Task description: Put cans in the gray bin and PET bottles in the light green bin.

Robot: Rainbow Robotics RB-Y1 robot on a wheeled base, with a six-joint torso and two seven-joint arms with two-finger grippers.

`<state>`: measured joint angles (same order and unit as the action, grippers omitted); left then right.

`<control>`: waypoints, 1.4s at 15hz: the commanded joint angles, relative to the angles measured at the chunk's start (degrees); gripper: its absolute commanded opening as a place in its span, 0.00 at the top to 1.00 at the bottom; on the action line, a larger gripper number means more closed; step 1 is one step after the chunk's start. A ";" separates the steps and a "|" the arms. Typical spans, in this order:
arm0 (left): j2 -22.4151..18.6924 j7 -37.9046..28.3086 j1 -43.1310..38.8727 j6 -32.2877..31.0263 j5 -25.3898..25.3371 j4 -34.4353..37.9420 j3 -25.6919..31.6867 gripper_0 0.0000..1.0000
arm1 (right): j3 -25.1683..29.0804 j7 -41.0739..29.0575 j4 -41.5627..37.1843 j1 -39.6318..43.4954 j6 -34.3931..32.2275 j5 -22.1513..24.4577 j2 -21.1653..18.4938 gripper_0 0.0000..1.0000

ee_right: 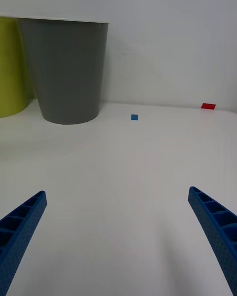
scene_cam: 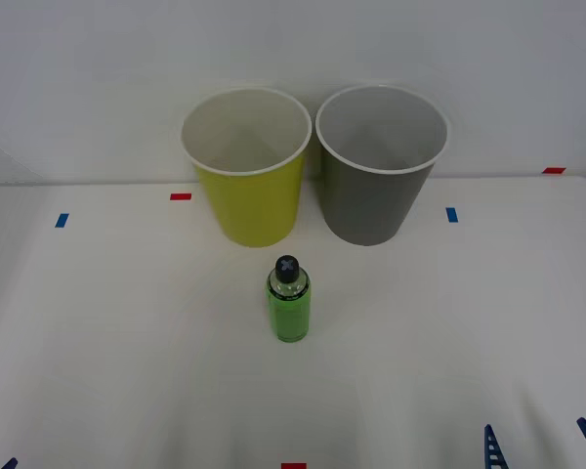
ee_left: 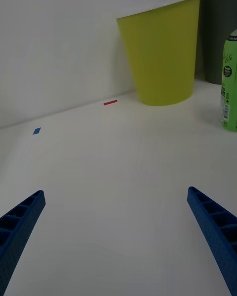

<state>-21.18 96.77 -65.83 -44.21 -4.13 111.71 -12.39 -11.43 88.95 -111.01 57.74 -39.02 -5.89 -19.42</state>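
Standing upright, cap up, the bottle (scene_cam: pixel 288 299) faces our two bins; right fingers (ee_right: pixel 212 227) and left fingers (ee_left: pixel 212 227) spread apart, empty.

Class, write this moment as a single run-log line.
PET bottle: upright, table centre | light green bin, gray bin: behind it | left gripper: open | right gripper: open

The front view looks down on the white worktop (scene_cam: pixel 127 322); both wrist views sit low, facing the wall, sharing the round yellow-green plastic bin (scene_cam: pixel 251 200) (ee_right: pixel 10 69) (ee_left: pixel 163 54).
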 commanded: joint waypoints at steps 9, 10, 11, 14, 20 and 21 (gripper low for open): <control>0.00 0.00 0.00 0.00 0.00 0.00 0.00 0.00 | 0.00 0.00 0.00 0.00 0.00 0.00 0.00 0.00; 0.00 0.00 0.00 0.00 0.00 0.00 0.00 0.00 | 0.00 0.00 0.00 0.00 0.00 0.00 0.00 0.00; 0.00 0.00 0.00 0.00 0.00 0.00 0.00 0.00 | 0.00 0.00 0.00 0.00 0.00 0.00 0.00 0.00; 0.00 0.00 0.00 0.00 0.00 0.00 0.00 0.00 | 0.00 0.00 0.00 0.00 0.00 0.00 0.00 0.00; -2.64 -0.09 8.17 -5.98 -0.26 -7.82 -0.97 0.00 | 0.00 0.00 0.00 0.00 0.00 0.00 0.00 0.00; -4.13 -0.09 10.72 -6.06 -1.32 -8.70 -2.46 0.00 | 0.00 0.00 0.00 0.00 0.00 0.00 0.00 0.00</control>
<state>-23.57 96.72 -57.69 -49.74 -4.52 104.32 -13.39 -11.43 88.95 -111.00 57.74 -39.02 -5.89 -19.42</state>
